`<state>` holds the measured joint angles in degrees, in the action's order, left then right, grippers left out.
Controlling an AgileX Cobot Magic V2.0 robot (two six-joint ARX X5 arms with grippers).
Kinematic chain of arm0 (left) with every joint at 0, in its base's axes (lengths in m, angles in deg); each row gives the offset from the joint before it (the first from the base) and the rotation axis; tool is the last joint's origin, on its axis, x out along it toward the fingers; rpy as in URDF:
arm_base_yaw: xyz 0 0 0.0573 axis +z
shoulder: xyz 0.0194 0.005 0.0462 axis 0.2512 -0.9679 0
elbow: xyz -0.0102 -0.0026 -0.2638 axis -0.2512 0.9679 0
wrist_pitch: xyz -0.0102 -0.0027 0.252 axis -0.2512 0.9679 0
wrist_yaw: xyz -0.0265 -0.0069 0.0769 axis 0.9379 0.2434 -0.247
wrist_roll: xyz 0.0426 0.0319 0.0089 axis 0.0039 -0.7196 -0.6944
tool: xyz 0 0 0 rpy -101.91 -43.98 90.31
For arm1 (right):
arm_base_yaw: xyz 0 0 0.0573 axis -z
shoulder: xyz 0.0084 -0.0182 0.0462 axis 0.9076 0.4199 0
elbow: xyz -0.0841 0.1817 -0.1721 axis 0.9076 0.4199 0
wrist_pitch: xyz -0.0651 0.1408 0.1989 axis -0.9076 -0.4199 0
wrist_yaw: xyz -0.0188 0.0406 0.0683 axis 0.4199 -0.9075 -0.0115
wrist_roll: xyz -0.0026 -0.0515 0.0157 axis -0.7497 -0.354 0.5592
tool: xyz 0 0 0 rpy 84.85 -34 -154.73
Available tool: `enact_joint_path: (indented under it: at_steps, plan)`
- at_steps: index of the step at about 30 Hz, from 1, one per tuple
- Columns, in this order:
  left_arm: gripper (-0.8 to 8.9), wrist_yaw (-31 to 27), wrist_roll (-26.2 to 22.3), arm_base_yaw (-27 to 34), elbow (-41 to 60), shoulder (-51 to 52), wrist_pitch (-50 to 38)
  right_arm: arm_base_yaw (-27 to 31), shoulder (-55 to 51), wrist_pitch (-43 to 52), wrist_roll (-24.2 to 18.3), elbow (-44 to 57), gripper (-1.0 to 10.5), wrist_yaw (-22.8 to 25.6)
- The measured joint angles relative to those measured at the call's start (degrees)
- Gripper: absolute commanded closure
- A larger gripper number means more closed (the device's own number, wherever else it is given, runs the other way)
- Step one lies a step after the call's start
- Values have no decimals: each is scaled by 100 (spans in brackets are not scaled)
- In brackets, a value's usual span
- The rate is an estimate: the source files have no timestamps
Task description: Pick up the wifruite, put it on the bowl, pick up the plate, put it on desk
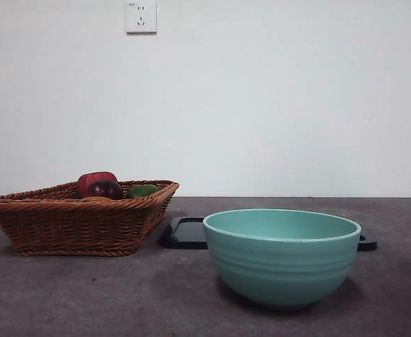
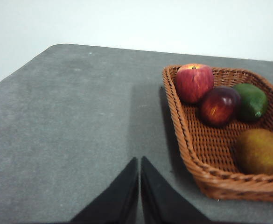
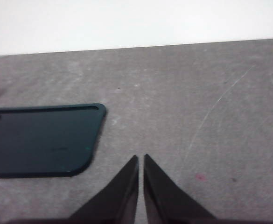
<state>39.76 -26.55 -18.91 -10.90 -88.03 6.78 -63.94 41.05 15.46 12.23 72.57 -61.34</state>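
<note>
The orange-brown wifruite (image 2: 261, 151) lies in the wicker basket (image 2: 206, 175); in the front view only its top (image 1: 97, 199) shows over the basket's rim. The mint-teal bowl (image 1: 282, 256) stands on the grey desk (image 1: 86, 295) in front of a flat black plate (image 1: 184, 233), which also shows in the right wrist view (image 3: 40, 140). My left gripper (image 2: 139, 163) is shut and empty, beside the basket. My right gripper (image 3: 141, 161) is shut and empty, beside the plate's corner. Neither arm shows in the front view.
The basket (image 1: 79, 221) at the left also holds a red apple (image 2: 194, 82), a dark purple-red fruit (image 2: 219, 106) and a green fruit (image 2: 251, 101). A white wall with a socket (image 1: 140, 17) stands behind the desk.
</note>
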Motion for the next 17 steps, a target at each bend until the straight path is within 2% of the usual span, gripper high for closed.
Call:
enact_joint_path:
  at_steps: [4,8,12,17]
  plan:
    - [805,-4,273,0,-7,2,-372,0,2,-70,350,-136,937,-9]
    - [805,-7,470,-4,-188,-9,-350,0,4,-66,632,-564,937,109]
    - [805,-9,772,-4,-706,-72,-372,0,57,-175,861,-1029,937,221]
    - [805,-9,887,-4,-1604,-505,-240,-2,485,-426,1191,-1755,937,92]
